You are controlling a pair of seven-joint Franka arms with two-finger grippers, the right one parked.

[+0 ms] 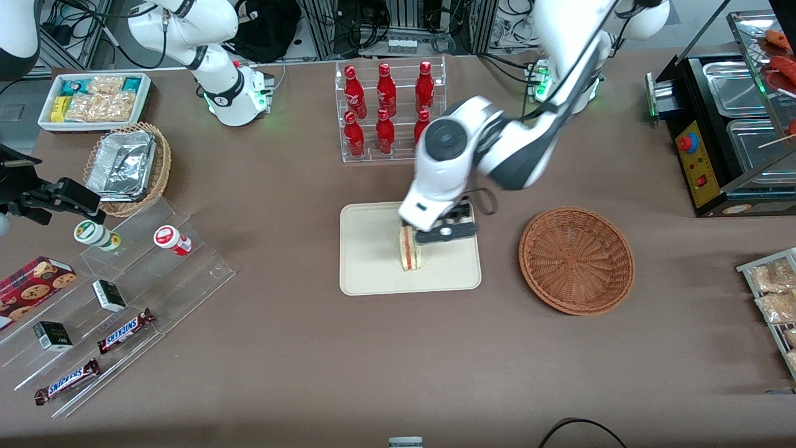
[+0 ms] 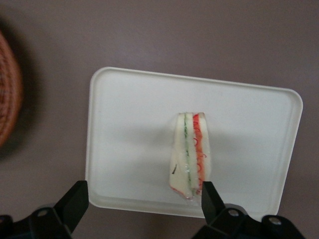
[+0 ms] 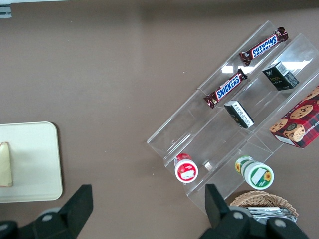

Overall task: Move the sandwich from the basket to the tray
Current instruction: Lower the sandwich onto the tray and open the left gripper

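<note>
The sandwich point(image 1: 410, 249) is a pale bread wedge with red and green filling. It lies on the cream tray point(image 1: 367, 267), near its middle. My left gripper point(image 1: 430, 239) hovers well above the tray, over the sandwich, with its fingers spread wide and holding nothing. In the left wrist view the sandwich point(image 2: 189, 154) rests on the tray point(image 2: 129, 109), and one fingertip point(image 2: 208, 195) appears close beside the sandwich's narrow end while the gripper point(image 2: 143, 195) stands open. The reddish-brown basket point(image 1: 576, 258) is empty, beside the tray toward the working arm's end; its rim shows in the wrist view point(image 2: 7, 99).
A clear rack of red bottles point(image 1: 388, 112) stands farther from the camera than the tray. Toward the parked arm's end are an acrylic snack stand point(image 1: 112, 298), a tan basket of foil trays point(image 1: 127, 165) and a white snack bin point(image 1: 93, 99). A black food warmer point(image 1: 734, 130) stands at the working arm's end.
</note>
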